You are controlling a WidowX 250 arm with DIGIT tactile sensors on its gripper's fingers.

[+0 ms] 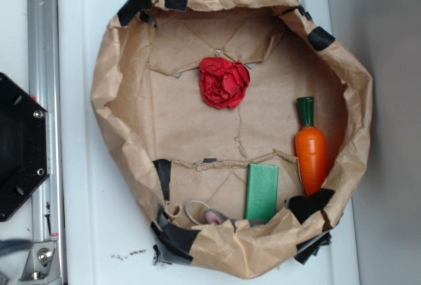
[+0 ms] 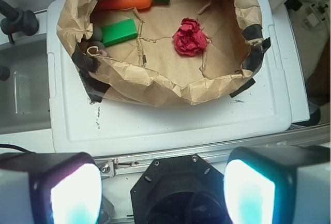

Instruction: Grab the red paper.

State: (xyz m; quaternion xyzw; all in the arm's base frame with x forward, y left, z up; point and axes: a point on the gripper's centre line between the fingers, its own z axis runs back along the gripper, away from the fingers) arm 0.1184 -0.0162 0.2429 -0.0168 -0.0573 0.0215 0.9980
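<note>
Overhead view, left to right: the robot base [image 1: 20, 147] is sitting beside the white desk [image 1: 85, 166], which is carrying a brown paper nest [image 1: 112, 94]. The red paper [image 1: 224, 82] is lying on the nest floor toward the back, well apart from the green block [image 1: 262, 191] and the toy carrot [image 1: 310, 150]. In the wrist view the pincer [image 2: 163, 182] is hanging released, far back from the nest. Likely risks: the fingers snagging the raised crinkled wall during approach, or the light wad sliding aside.
</note>
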